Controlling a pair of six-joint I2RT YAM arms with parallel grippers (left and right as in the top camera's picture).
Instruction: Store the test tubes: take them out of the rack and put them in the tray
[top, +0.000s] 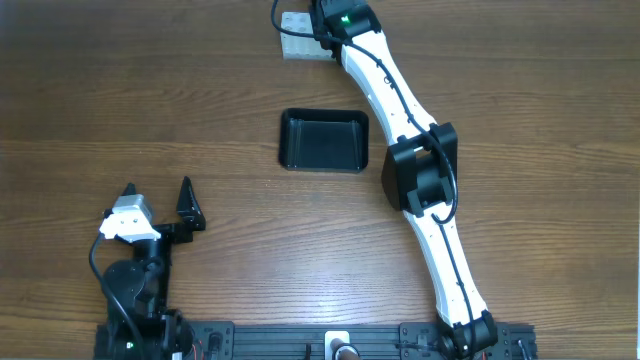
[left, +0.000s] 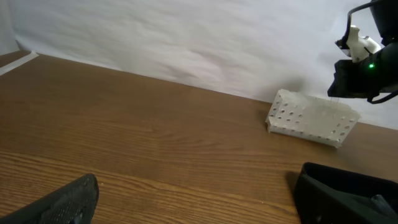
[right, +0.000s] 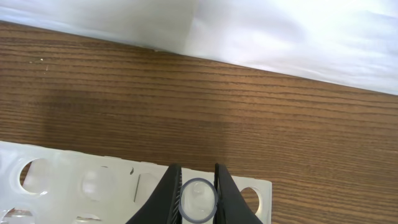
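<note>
There is one white rack (top: 298, 46) with lots of round holes. It stands at the far side of the tabletop (top: 150, 90). There is one black tray (top: 323, 140). It sits near the middle of the tabletop, a bit apart from the rack.

I can count one test tube (right: 198, 202) for sure. It is clear, with a round open top, and it stands in a hole at one end of the rack. If more tubes are in the other holes, I cannot tell.

There are two arms. The right pincer (right: 197, 179) is over the rack, and its two fingers are clenched on the top of that tube, one on each side. The left pincer (top: 157, 186) is low on the left side, far from the rack and the tray. Its fingers are spread wide and grasp nothing.

The tabletop is brown wood with long lines in it. Behind it is a plain white wall (left: 186, 37).
</note>
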